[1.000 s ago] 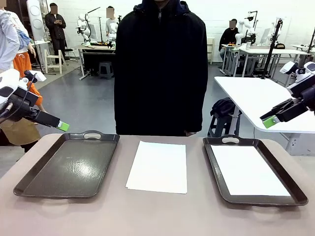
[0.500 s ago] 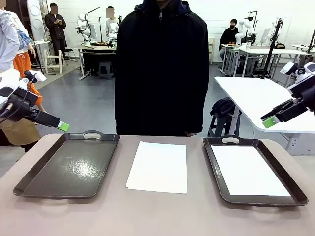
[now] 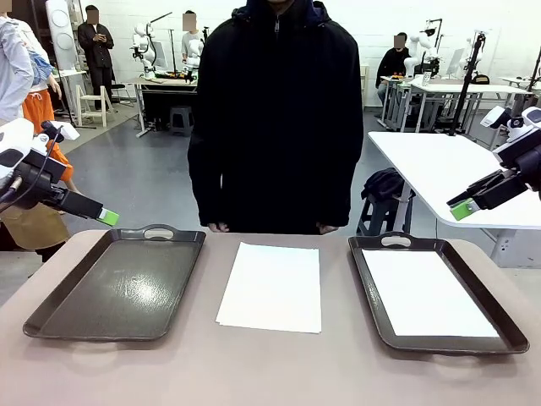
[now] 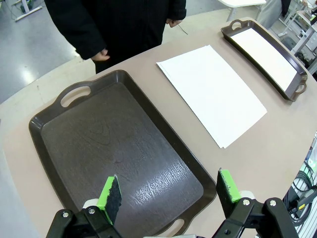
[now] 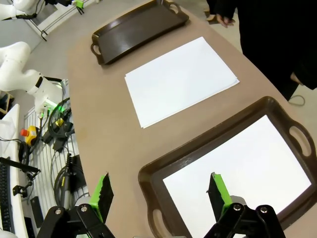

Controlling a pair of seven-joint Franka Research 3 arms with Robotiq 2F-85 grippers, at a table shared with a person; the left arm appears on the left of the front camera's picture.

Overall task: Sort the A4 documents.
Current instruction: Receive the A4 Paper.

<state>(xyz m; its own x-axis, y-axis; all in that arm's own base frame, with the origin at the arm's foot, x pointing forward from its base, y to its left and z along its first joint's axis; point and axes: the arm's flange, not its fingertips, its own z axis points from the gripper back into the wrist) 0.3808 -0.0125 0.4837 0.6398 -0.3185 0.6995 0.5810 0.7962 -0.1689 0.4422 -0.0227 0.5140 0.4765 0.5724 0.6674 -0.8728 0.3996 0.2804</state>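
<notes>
**A4 documents.** Two lots, both white and blank.

- Central paper pile: lies flat on the table, at its middle, with the short edges facing the robot and the person. The number of sheets cannot be told.
- Second white sheet: to the robot's right of the pile and well apart from it. It lies flat inside the right tray, with the dark rim showing all round.

**Trays.** Both are dark brown with handles.

- Right tray: right of the pile, with a strip of tabletop between them.
- Left tray: left of the pile, near it but not touching, with its glossy floor bare.

**Grippers.**

- Left gripper: raised off the table on the pile's left, over the left tray's side. Its green-padded fingers are spread wide, with nothing between them.
- Right gripper: raised on the pile's right, over the right tray. Its fingers are likewise spread wide and hold nothing.

**Person**: in a dark jacket, standing beyond the pile at the table's far edge. One hand and the other hand hang at that edge, clear of the pile.
</notes>
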